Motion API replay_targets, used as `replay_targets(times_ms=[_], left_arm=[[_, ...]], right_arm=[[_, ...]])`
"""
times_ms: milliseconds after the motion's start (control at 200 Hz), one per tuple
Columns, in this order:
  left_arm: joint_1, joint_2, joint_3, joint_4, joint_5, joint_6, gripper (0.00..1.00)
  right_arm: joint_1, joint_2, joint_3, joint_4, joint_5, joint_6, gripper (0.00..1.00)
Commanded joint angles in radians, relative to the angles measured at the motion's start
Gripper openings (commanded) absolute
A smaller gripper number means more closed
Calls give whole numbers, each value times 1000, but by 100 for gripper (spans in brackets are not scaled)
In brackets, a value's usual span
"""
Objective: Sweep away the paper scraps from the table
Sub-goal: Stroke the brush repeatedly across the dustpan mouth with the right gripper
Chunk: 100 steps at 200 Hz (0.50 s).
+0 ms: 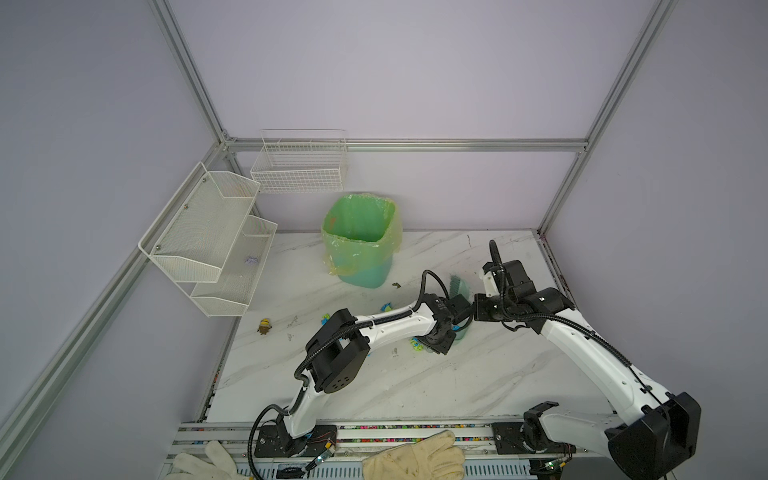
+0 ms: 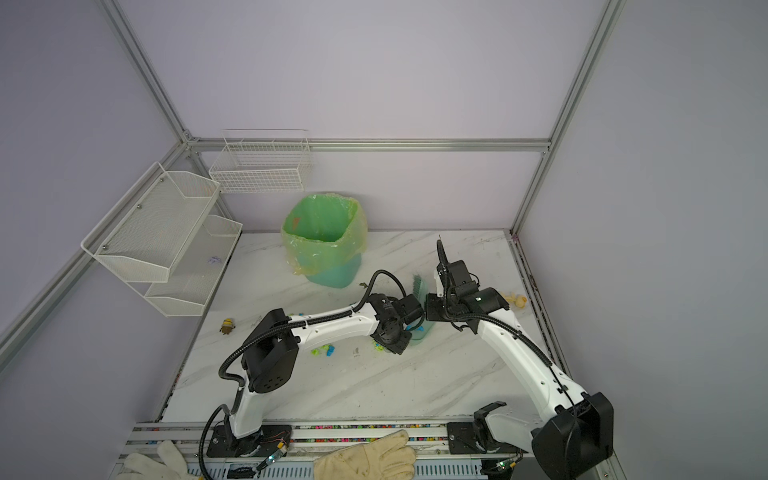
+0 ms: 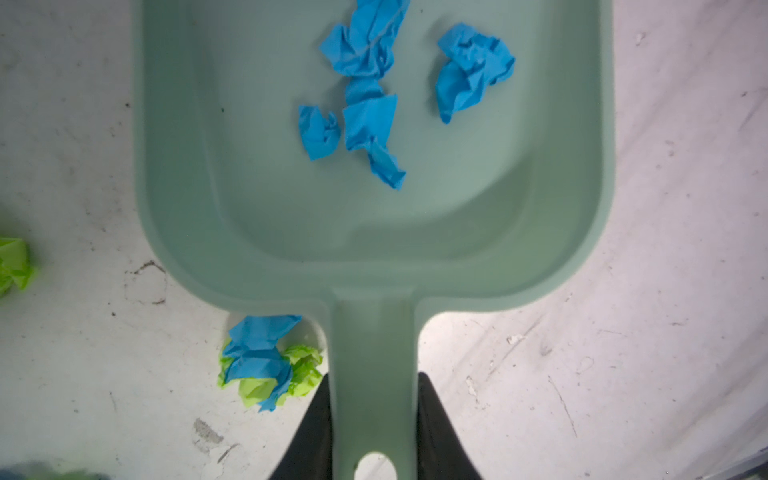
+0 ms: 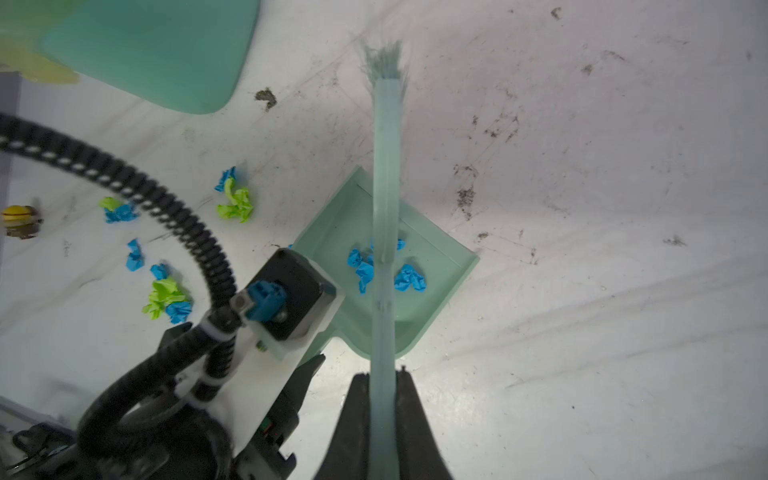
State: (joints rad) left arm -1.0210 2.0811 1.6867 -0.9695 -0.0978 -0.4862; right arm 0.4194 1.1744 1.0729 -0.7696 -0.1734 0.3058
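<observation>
Dustpan (image 3: 291, 232) is showing pale mint, and the scraps (image 3: 365, 124) in it are reading bright blue. Other scraps are mixing blue and lime-green on the white surface (image 3: 623, 353), which is showing grey veins and dark scuffs. Brush (image 4: 384, 166) is matching in mint. Bin (image 1: 365, 274) is glowing teal under a yellow-green liner (image 1: 332, 245).

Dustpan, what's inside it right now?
A handful of crumpled blue paper scraps lie in the dustpan; no green ones. In the right wrist view the brush handle crosses the pile, covering part of it.
</observation>
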Motion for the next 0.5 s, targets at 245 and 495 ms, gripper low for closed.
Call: replay_targets(times_ms=[245,495], left_arm=[[6,-38,-26,22,-8,5,0],[6,-39,-38,22,-10,5,0]], right_arm=[[9,-46,35,-61,59,47,0],[9,32,64,7,158,39,0]])
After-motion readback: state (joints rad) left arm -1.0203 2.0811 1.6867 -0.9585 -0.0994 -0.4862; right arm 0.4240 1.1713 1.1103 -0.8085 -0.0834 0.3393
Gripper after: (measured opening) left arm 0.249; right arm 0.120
